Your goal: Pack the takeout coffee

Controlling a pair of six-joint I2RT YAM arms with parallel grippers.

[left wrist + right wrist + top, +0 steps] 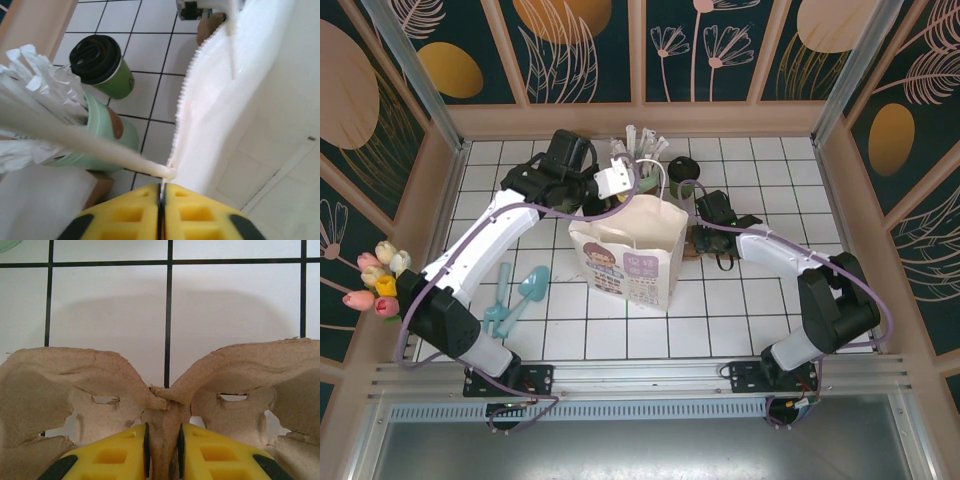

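Observation:
The takeout coffee (682,172) is a dark green cup with a black lid (95,59), standing upright on the tiles behind the white paper bag (628,258). My left gripper (625,190) is at the bag's back rim. In the left wrist view its yellow fingers (125,215) are shut on the bag's serrated top edge (182,120), beside the handle. My right gripper (702,240), just right of the bag, is shut on the centre ridge (162,425) of a brown pulp cup carrier (65,385).
A pale green cup of white wrapped sticks (640,150) stands left of the coffee, close to my left gripper. Teal scoops (515,295) lie on the tiles left of the bag. Tulips (378,280) sit at the left wall.

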